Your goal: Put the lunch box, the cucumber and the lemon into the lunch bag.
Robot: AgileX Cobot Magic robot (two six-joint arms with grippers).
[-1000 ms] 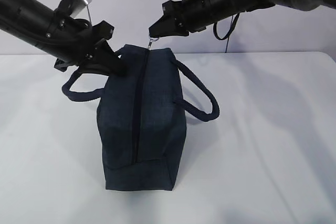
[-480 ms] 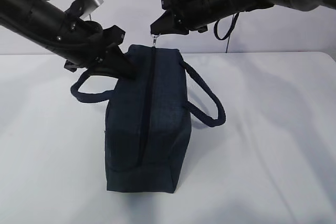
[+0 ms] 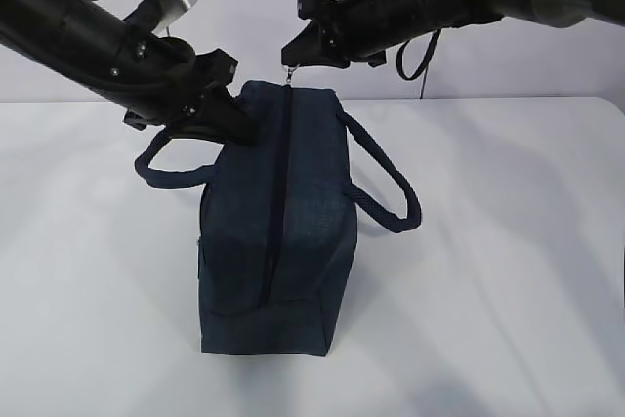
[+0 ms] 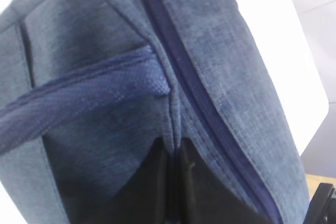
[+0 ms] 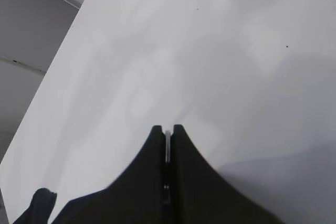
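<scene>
While upright, lunch bag (image 3: 276, 231) long axis runs toward camera

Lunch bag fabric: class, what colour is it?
Dark navy blue, a slightly heathered weave; the lunch bag shows this best in the left wrist view.

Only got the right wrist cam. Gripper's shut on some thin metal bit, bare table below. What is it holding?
Observer: The ring pull of the zipper, at the far end of the lunch bag. The right gripper pinches it from above.
Operator: Zipper open at all?
Observer: No, the zipper looks shut along the whole top.
Operator: Left arm?
Observer: The left gripper is shut on a fold of the bag's fabric, next to the handle on that side.
</scene>
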